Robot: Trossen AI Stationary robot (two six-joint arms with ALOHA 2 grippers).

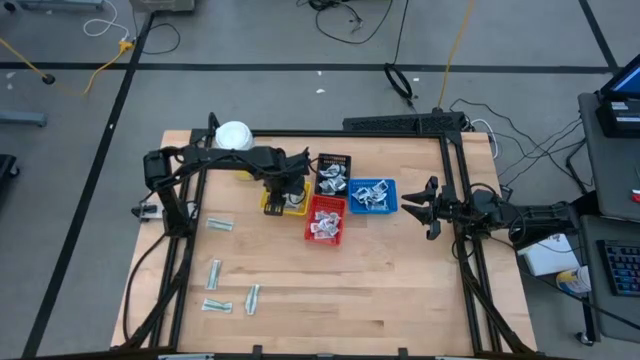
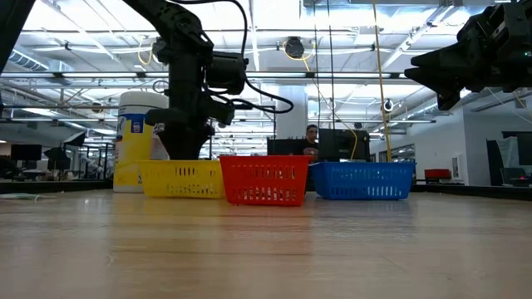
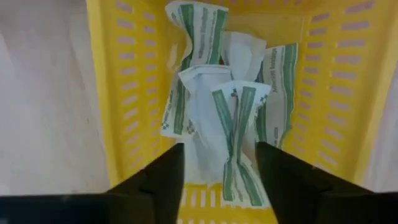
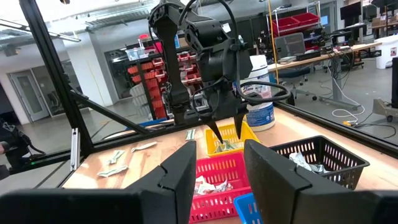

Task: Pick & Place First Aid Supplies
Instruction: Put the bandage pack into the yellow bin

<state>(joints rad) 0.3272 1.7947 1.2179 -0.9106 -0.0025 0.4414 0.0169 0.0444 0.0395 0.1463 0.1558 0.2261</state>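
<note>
From my console, the green-striped packets (image 3: 221, 118) lay piled in the yellow tray (image 3: 118, 93), directly under my left gripper (image 3: 219, 171). Its fingers (image 3: 160, 177) stood spread apart over the heap, one to each side of the topmost wrapper, pinching nothing that I could see. In the high view that gripper (image 1: 283, 190) hung over the yellow tray (image 1: 272, 208) at the left end of the tray cluster.

Just beside it sat the red tray (image 1: 325, 222), the blue tray (image 1: 372, 197) and the black tray (image 1: 333, 172), each holding white packets. Four more pale wrappers (image 1: 220, 225) lay loose on the wooden table (image 1: 400, 290), well apart from the trays toward the left front. A white jar (image 1: 234, 135) stood behind the left arm.

My right gripper (image 1: 425, 208) waited above the table to the right of the blue tray, fingers parted and empty.
</note>
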